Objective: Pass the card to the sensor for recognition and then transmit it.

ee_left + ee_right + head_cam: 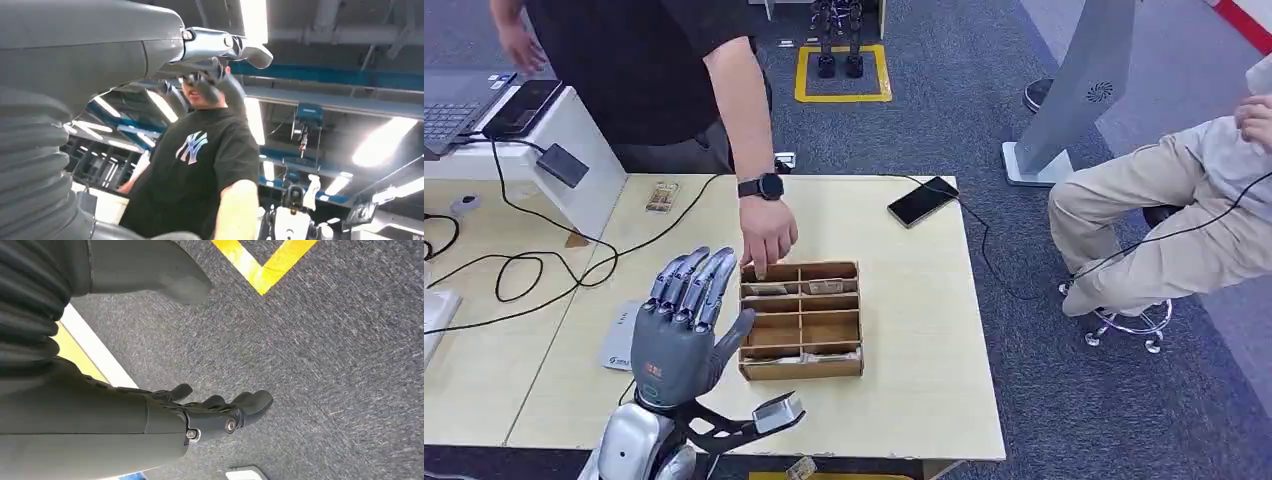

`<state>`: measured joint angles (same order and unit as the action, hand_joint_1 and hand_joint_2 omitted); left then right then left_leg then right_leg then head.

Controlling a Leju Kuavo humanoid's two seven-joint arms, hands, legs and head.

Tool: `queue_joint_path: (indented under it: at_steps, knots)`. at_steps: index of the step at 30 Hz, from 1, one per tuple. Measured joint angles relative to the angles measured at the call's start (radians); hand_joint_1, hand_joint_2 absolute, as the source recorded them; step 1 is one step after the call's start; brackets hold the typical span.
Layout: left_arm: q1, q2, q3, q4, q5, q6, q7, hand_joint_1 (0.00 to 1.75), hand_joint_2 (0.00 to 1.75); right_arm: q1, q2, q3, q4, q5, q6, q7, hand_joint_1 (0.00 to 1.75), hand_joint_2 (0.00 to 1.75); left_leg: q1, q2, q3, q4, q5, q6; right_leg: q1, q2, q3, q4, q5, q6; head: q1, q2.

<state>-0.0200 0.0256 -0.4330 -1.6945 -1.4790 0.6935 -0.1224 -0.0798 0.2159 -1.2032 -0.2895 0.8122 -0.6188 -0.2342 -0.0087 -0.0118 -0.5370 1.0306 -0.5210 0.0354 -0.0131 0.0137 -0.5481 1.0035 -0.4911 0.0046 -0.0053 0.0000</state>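
In the head view, the left hand (682, 325) stood raised in the lower left of the frame, back toward the camera, fingers straight, close together and pointing up, thumb out to the right, holding nothing. Just to its right, at the lower centre, a wooden box (802, 319) of small compartments sat on the pale table (914, 330); flat cards (827, 287) lay in its upper row and along its bottom row. A person's hand (767, 232), with a black watch (761, 187) on the wrist, reached down from the top centre, fingertips at the box's upper left compartment. A white sensor (619, 336) lay flat on the table at the left hand's left edge, partly hidden by it. A black phone (922, 201) on a cable lay near the table's upper right edge. A laptop (454, 105) sat at the upper left, and a seated person's legs (1144, 235) showed at the right. In the left wrist view, the left hand's dark fingers (210, 80) stretched out at the upper centre, empty, before a person in a black shirt (192, 175) under ceiling lights. In the right wrist view, the right hand (220, 412) hung over grey carpet (325, 365) at the lower centre, fingers loosely bent and apart, holding nothing, with yellow tape (262, 262) at the top.
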Motion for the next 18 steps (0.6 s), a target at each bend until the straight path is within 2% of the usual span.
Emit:
queue_joint_path:
  at_steps: [2,5,7,18]
  knots:
    - [0.0,0.006,-0.01,0.009,0.006,0.0,-0.013,0.0,1.75,0.0,0.0,0.0,0.0,0.0,0.0,0.0,0.0,1.75,0.0,0.0,0.0,0.0,0.0,0.0,0.0,0.0,0.0,0.0,0.0,0.0,0.0,0.0]
    - [0.003,0.01,-0.019,0.023,0.013,0.0,-0.082,0.0,1.75,0.0,-0.001,0.0,0.0,0.003,0.001,-0.003,0.0,1.75,0.0,0.0,0.0,0.0,0.0,0.0,0.0,0.0,0.0,0.0,0.0,0.0,0.0,0.0]
    - [0.008,0.015,-0.024,0.039,0.013,0.0,-0.107,0.0,1.75,0.0,-0.002,0.0,0.0,0.003,0.002,-0.005,0.0,1.75,0.0,0.0,0.0,0.0,0.0,0.0,0.0,0.0,0.0,0.0,0.0,0.0,0.0,0.0]
    - [0.017,0.114,-0.14,0.165,0.017,0.0,-0.113,0.0,1.75,0.0,-0.008,0.0,0.0,0.008,0.011,-0.011,0.0,1.75,0.0,0.0,0.0,0.0,0.0,0.0,0.0,0.0,0.0,0.0,0.0,0.0,0.0,0.0]
